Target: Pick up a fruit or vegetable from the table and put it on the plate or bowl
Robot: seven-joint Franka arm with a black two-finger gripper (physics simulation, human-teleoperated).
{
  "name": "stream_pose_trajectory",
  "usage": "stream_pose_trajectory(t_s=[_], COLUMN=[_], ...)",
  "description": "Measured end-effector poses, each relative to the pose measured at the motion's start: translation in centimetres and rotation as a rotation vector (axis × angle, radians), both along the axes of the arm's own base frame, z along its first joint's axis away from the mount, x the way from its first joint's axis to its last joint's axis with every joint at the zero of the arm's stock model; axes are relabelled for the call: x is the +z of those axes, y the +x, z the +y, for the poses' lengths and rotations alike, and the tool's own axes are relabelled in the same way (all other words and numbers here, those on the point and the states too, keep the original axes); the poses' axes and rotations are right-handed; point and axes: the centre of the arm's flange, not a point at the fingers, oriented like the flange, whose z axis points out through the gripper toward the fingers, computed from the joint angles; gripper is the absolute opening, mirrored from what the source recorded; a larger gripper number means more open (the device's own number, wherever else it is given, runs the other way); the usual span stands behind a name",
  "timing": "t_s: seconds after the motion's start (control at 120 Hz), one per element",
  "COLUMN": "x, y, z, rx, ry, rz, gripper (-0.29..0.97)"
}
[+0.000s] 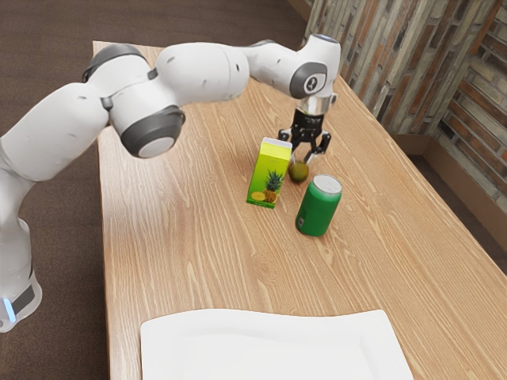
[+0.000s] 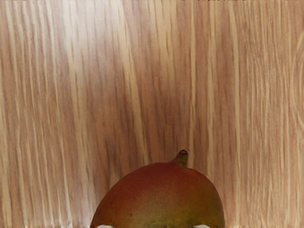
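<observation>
Where the arm reaches across the wooden table [image 1: 182,245] from the exterior view's left, the black gripper [image 1: 305,155] points straight down over a mango [image 1: 299,172]. The jaws stand spread wide and hold nothing. Their tips hang level with the top of the fruit, one on each side of it, and the exterior view shows no contact between finger and skin. The mango rests on the tabletop directly under the hand, centred in the gap between the jaws.

In the wrist view the mango [image 2: 159,197] sits just beneath the hand, its skin red shading to green, with a short stub of stem [image 2: 182,155] pointing away from the gripper along the table's grain.

A yellow-green pineapple juice carton [image 1: 269,172] stands upright just beside the mango, on the side toward the exterior view's left, very close to the nearer finger. A green drinks can [image 1: 319,206] stands near the fruit on the side toward the camera, upright. The white plate [image 1: 273,348] lies at the table's near edge, well apart from the mango and the gripper.
</observation>
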Motion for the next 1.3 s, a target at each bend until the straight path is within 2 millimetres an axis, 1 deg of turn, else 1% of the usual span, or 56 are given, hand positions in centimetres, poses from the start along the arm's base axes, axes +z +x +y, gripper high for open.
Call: stream_pose_trajectory(t_s=[0.117, 0.133, 0.158, 0.2, 0.25, 0.333, 0.433, 0.517, 0.55, 0.733, 0.792, 0.95, 1.017, 1.042, 1.225, 1.267, 1.3], x=[1.6, 1.7, 2.0, 2.1, 2.1, 1.8, 1.2, -0.1, -0.6, -3.7, -4.2, -4.5, -4.6, -4.7, -4.9, -4.9, -4.9], y=[-0.2, -0.2, 0.0, 0.5, 0.9, 1.2, 1.4, 1.4, 1.4, 1.5, 1.5, 1.5, 1.4, 1.4, 1.2, 1.2, 1.2], z=[-0.1, -0.1, -0.3, -1.2, -1.9, -2.2, -1.9, -1.7, -1.6, -0.9, -0.5, -0.4, -0.4, -0.4, -0.5, -0.5, -0.6], rx=[-0.004, -0.005, -0.012, -0.030, -0.044, -0.054, -0.056, -0.056, -0.055, -0.047, -0.043, -0.045, -0.047, -0.048, -0.052, -0.054, -0.055], ry=[-0.008, -0.009, -0.009, -0.014, -0.014, -0.006, 0.004, 0.008, 0.009, 0.014, 0.015, 0.015, 0.016, 0.016, 0.012, 0.011, 0.011], rz=[-0.027, -0.030, -0.043, -0.063, -0.080, -0.090, -0.091, -0.075, -0.068, -0.025, -0.018, -0.018, -0.013, -0.009, 0.004, 0.005, 0.004], gripper=[0.15, 0.17, 0.24, 0.35, 0.45, 0.55, 0.62, 0.65, 0.70, 0.68, 0.68, 0.67, 0.56, 0.55, 0.66, 0.67, 0.65])
